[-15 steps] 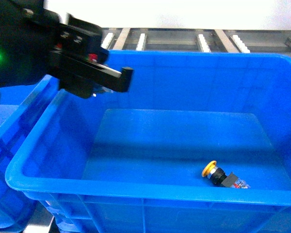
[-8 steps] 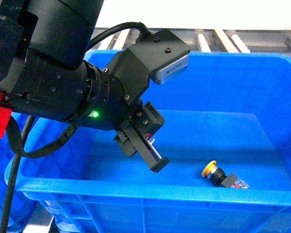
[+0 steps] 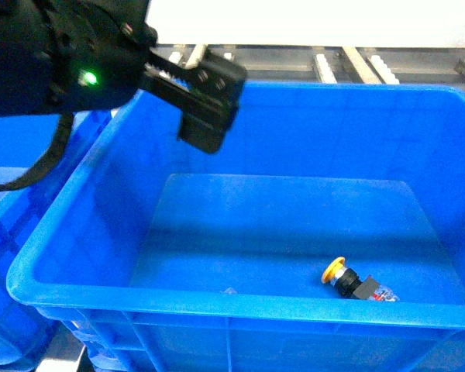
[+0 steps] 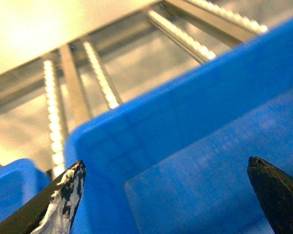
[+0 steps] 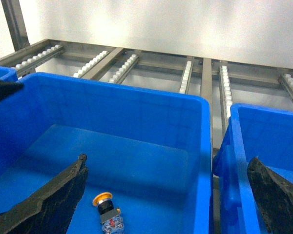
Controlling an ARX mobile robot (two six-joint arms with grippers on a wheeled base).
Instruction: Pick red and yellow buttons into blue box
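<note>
Lying tipped on its side near the front right corner of the large bright-blue plastic box (image 3: pixel 101 232): small yellow-capped push button with stubby black body (image 3: pixel 349 280), on the flat floor. Red button not seen. Left hand (image 4: pixel 168 197) open and empty above the box's back left corner. Right hand (image 5: pixel 168 197) open, holding nothing, above the box's right edge.
</note>
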